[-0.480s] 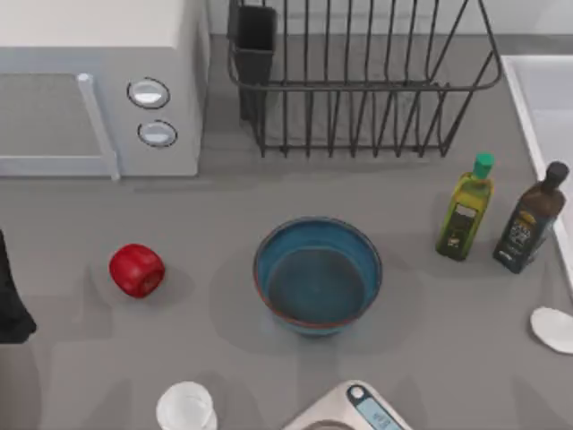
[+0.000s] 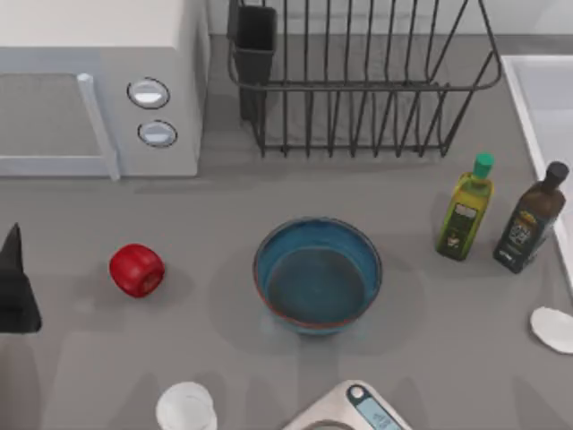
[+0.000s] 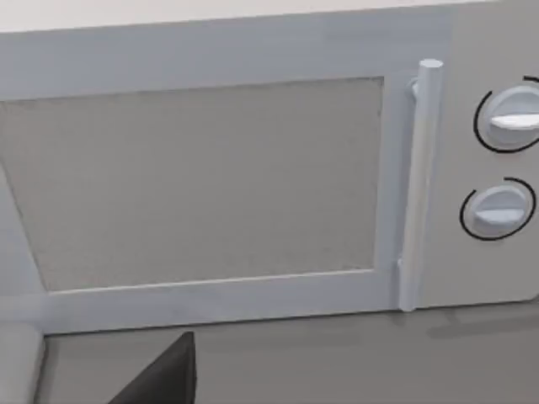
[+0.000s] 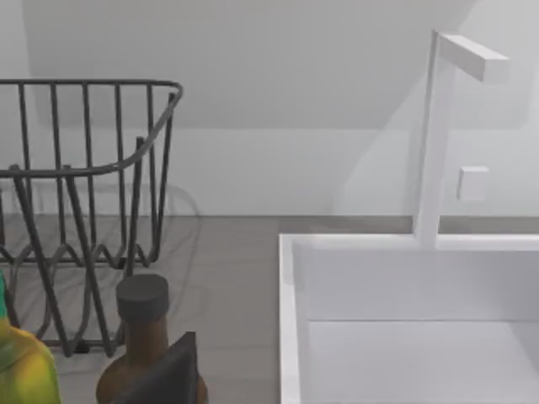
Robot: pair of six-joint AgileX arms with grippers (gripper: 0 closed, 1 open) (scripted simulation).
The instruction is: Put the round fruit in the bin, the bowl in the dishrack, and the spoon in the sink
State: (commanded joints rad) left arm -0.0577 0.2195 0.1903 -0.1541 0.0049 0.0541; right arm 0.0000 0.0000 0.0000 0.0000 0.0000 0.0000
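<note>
1. Red and glossy, the round fruit (image 2: 136, 270) sits on the grey counter (image 2: 224, 197) at the left of the top view, in front of the white microwave (image 2: 98, 85). The left hand (image 2: 16, 287) shows at the far left edge as a dark wedge, near the fruit but apart from it; I cannot tell how far its fingers are spread, and it holds nothing that I can see. The blue bowl (image 2: 318, 275) stands upright at the centre, with the black dishrack (image 2: 358, 81) beyond it at the back. The sink (image 2: 542, 98) lies at the right edge, and the white spoon (image 2: 552, 329) rests on the counter in front of it, past the two bottles (image 2: 466, 210). A translucent cup (image 2: 186, 408) and a scale (image 2: 354, 412) sit at the near edge.

2. The left wrist view faces the microwave door, handle and knobs, with one dark finger (image 3: 164, 379) in the foreground; the fruit lies outside it.

3. The right wrist view looks over a dark bottle toward the sink's rim and faucet (image 4: 438, 135), the dishrack to one side; the right hand's spread cannot be read.

4. All three things look unmoved, so I judge the first step, fetching the fruit, is in hand. The next move calls for swinging the left hand rightward over the fruit, fingers wide enough for a round, rolling ball, then lowering squarely.
</note>
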